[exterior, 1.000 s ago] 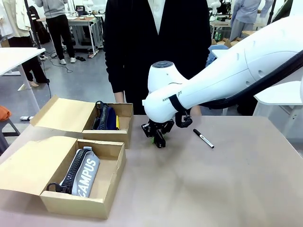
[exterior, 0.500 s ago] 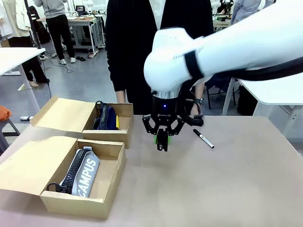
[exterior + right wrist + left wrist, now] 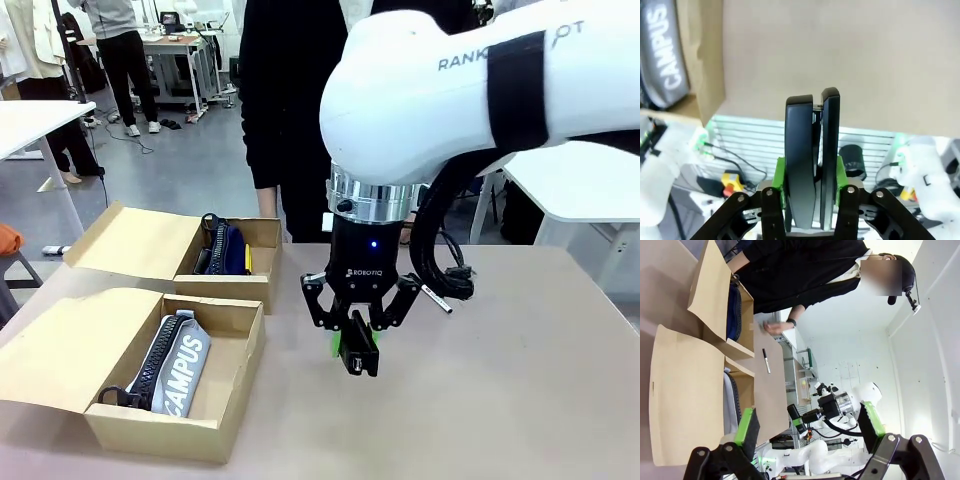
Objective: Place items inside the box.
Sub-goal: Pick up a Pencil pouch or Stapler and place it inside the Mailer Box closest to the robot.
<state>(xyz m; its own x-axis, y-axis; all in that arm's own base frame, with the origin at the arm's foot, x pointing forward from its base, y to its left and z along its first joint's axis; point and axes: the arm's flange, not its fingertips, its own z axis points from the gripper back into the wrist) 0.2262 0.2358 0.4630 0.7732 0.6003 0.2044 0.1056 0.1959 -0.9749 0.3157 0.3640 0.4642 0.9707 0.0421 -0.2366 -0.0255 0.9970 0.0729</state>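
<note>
My right gripper (image 3: 355,338) hangs over the middle of the table, shut on the black stapler (image 3: 361,358), which points down from between the green pads. In the right wrist view the stapler (image 3: 812,145) stands upright in my right gripper (image 3: 811,176). The near box (image 3: 160,440) holds the grey "CAMPUS" pencil case (image 3: 180,365). Inside the far box (image 3: 228,289) lie the navy case (image 3: 230,250) and the yellow-black knife (image 3: 248,259). The marker pen (image 3: 441,304) rests on the table behind the arm's cables. My left gripper (image 3: 809,427) is open and holds nothing.
A person in black stands at the far side, one hand (image 3: 774,328) resting near the table's far edge. Both boxes have their lids folded open to the left. The bare tabletop (image 3: 500,400) stretches to the right of the stapler.
My right arm has swung up and toward the near side of the table, carrying the stapler with it. The boxes, cases and pen have stayed put.
</note>
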